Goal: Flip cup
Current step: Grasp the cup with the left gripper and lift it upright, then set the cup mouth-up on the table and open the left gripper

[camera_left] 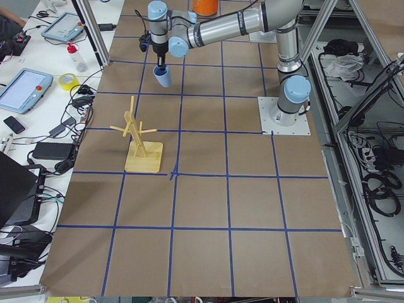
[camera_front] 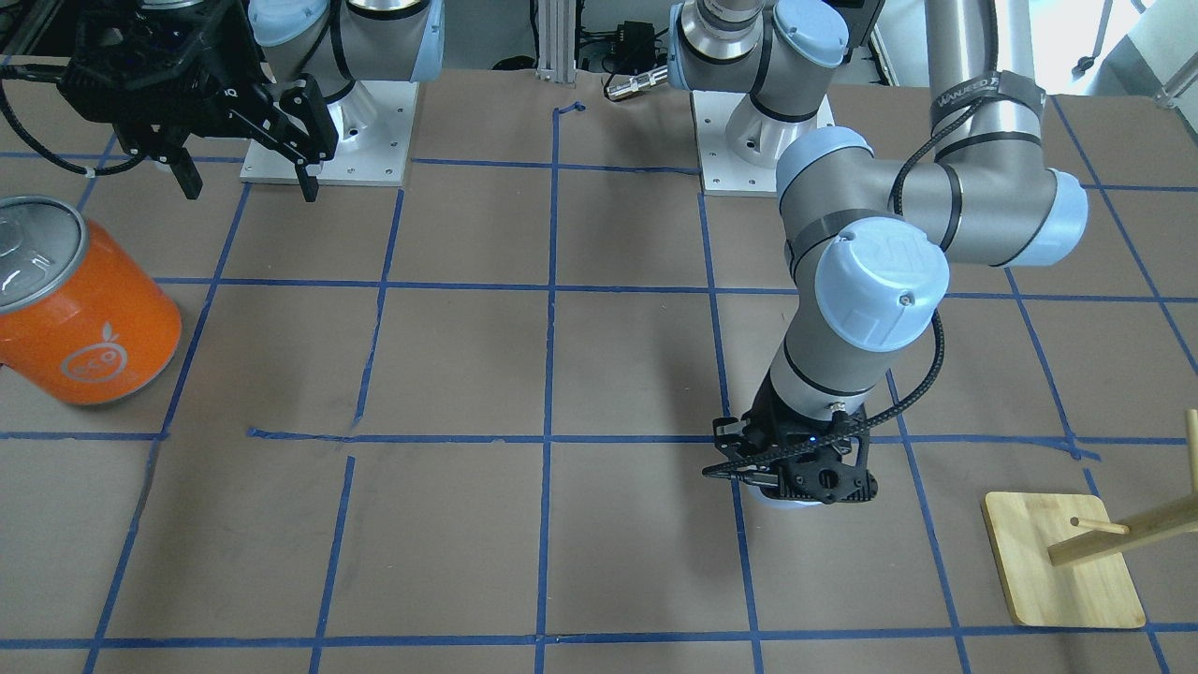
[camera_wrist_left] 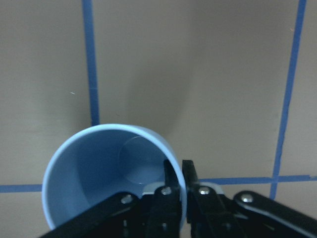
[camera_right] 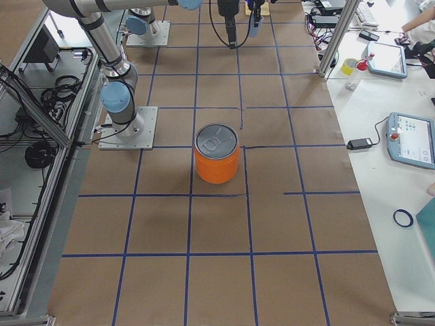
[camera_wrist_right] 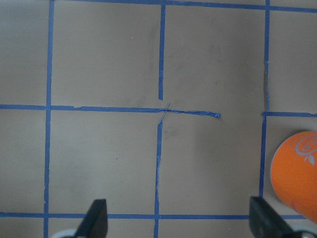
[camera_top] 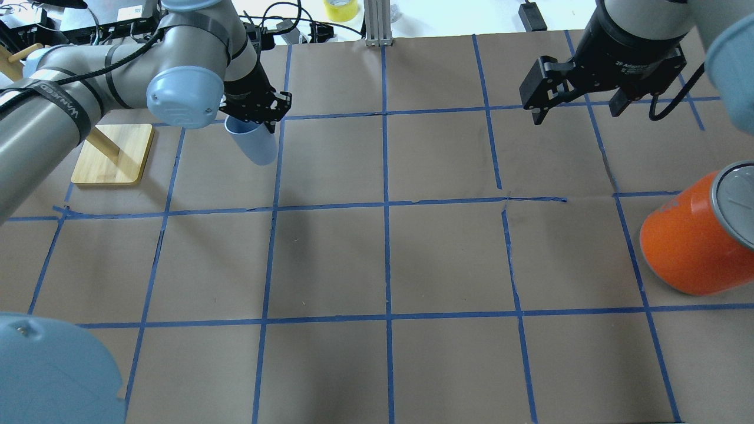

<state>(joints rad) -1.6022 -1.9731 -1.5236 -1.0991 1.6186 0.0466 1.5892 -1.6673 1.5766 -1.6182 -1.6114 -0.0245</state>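
Note:
The cup [camera_top: 254, 144] is a small pale bluish-white tumbler at the table's far left in the overhead view. My left gripper [camera_top: 254, 115] is shut on its rim, one finger inside and one outside. In the left wrist view the cup [camera_wrist_left: 99, 173] opens toward the camera and its inside bottom shows. The fingers [camera_wrist_left: 171, 191] pinch the rim's right side. In the front view the left gripper [camera_front: 796, 473] hides nearly all of the cup [camera_front: 796, 504]. The cup is held clear of the table. My right gripper [camera_top: 577, 113] is open and empty, high over the far right.
A large orange can [camera_top: 695, 235] with a silver top stands at the right edge, also in the right wrist view [camera_wrist_right: 297, 173]. A wooden peg stand [camera_top: 112, 154] on a square base sits just left of the cup. Blue tape lines grid the brown table.

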